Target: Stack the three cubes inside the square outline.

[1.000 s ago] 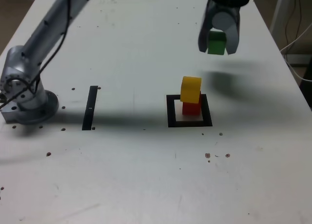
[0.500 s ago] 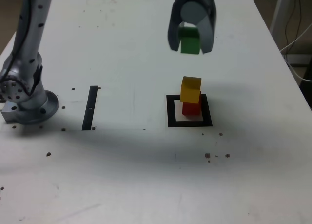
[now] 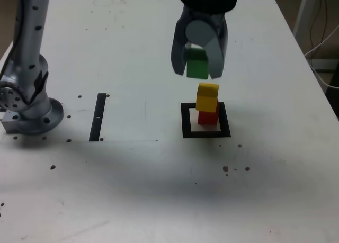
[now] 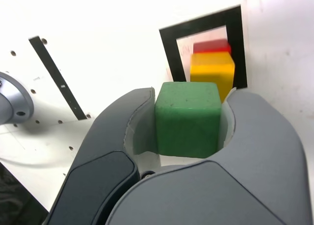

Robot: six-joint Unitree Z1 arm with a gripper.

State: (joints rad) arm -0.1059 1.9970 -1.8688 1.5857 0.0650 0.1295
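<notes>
The green cube (image 3: 197, 66) is clamped between the two jaws of the gripper (image 3: 198, 68) and hangs clear of the desk (image 3: 159, 190); the wrist view confirms the hold, with the cube (image 4: 187, 119) seated squarely between the pale inner pads (image 4: 140, 132) and both side faces in contact. In the exterior view the green cube sits just above the yellow cube (image 3: 207, 97) and slightly toward that view's left of it, with a narrow gap between the two; they are not touching. The yellow cube rests on the red cube (image 3: 208, 116), turned a little out of line with it and overhanging on one side. The red cube stands on the white centre of the square outline (image 3: 185, 121), a thick black tape frame. In the wrist view the two stacked cubes and the frame (image 4: 171, 48) appear beyond the gripper's tips, the yellow cube (image 4: 212, 75) covering most of the red cube (image 4: 211, 46). A straight black strip (image 3: 98, 116) lies on the desk well apart from the frame, toward the exterior view's left, and the arm's grey base (image 3: 29, 108) is mounted beyond it near the desk's edge. Small dark specks (image 3: 235, 169) dot the white surface near the frame.
</notes>
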